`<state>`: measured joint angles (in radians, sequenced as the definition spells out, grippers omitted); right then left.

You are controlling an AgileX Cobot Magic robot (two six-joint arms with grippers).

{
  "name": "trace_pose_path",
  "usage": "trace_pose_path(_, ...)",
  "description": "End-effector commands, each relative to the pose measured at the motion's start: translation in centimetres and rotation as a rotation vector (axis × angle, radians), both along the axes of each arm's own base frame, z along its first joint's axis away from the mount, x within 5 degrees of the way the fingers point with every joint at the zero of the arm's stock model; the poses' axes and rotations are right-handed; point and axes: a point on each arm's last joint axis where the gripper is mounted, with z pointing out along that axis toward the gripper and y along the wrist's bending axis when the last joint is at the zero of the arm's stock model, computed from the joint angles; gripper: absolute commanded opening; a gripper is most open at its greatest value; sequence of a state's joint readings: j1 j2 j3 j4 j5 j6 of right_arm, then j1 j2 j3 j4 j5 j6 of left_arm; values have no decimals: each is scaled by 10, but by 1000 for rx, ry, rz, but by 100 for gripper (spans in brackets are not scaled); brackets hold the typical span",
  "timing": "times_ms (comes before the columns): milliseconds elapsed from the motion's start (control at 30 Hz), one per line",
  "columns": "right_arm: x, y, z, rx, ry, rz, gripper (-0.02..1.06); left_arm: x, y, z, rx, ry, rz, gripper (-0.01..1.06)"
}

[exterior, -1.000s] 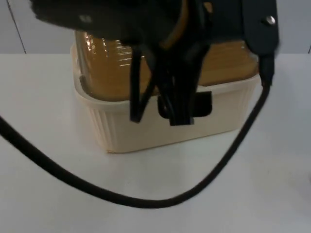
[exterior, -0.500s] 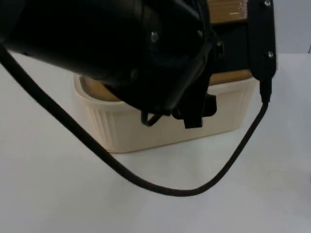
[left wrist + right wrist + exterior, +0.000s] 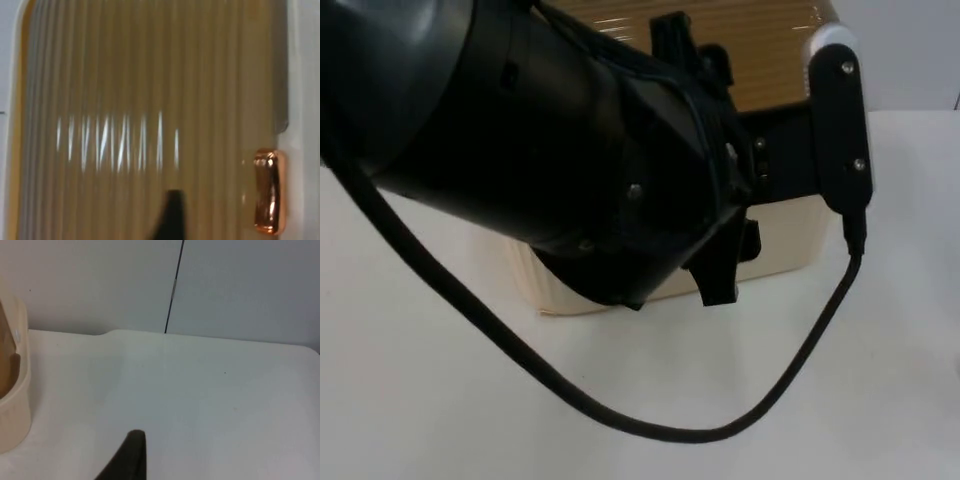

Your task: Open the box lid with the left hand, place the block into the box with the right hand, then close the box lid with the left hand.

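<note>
Top view: the left arm (image 3: 550,160) reaches across the middle of the scene and covers most of the box (image 3: 785,235). The box is cream, with ribbed walls, and stands on the white table (image 3: 880,400) at the far middle. Its lid (image 3: 760,50) is amber, translucent and ribbed; it lies closed on the box, within its cream rim. The left gripper sits at the box, hidden behind the arm's own body, so the state of its fingers cannot be told here.

Left wrist view: the ribbed amber surface of the lid (image 3: 150,100) lies very close in front of the left gripper, with bright reflections across the ribs. A shiny copper-coloured clasp (image 3: 269,192) sits at the cream edge of the lid. One black fingertip (image 3: 170,215) stands against the lid; whether the fingers are spread or closed cannot be told.

Right wrist view: the right gripper hovers over the bare table (image 3: 200,400), to the right of the box. One cream wall (image 3: 15,405) of the box shows beside it, and the partition wall (image 3: 240,285) stands behind. One black fingertip (image 3: 131,455) is visible; the finger spacing cannot be told.
</note>
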<state>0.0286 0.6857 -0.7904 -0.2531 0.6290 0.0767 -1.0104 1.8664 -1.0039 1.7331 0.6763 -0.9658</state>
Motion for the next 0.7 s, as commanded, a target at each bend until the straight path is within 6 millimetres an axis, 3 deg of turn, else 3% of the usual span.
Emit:
trace_pose_path(0, 0, 1, 4, -4, -27, 9, 105, -1, -1, -1, -10, 7, -8, 63)
trace_pose_path(33, 0, 1, 4, -4, -27, 9, 105, -1, -1, -2, -12, 11, -11, 47)
trace_pose_path(133, 0, 1, 4, -4, -27, 9, 105, -1, -1, -2, -14, 17, -17, 22)
trace_pose_path(300, 0, 1, 4, -4, -27, 9, 105, -2, -2, -3, -52, 34, -4, 2)
trace_pose_path(667, 0, 1, 5, -5, -32, 11, 105, -8, -11, -8, -87, 125, -91, 0)
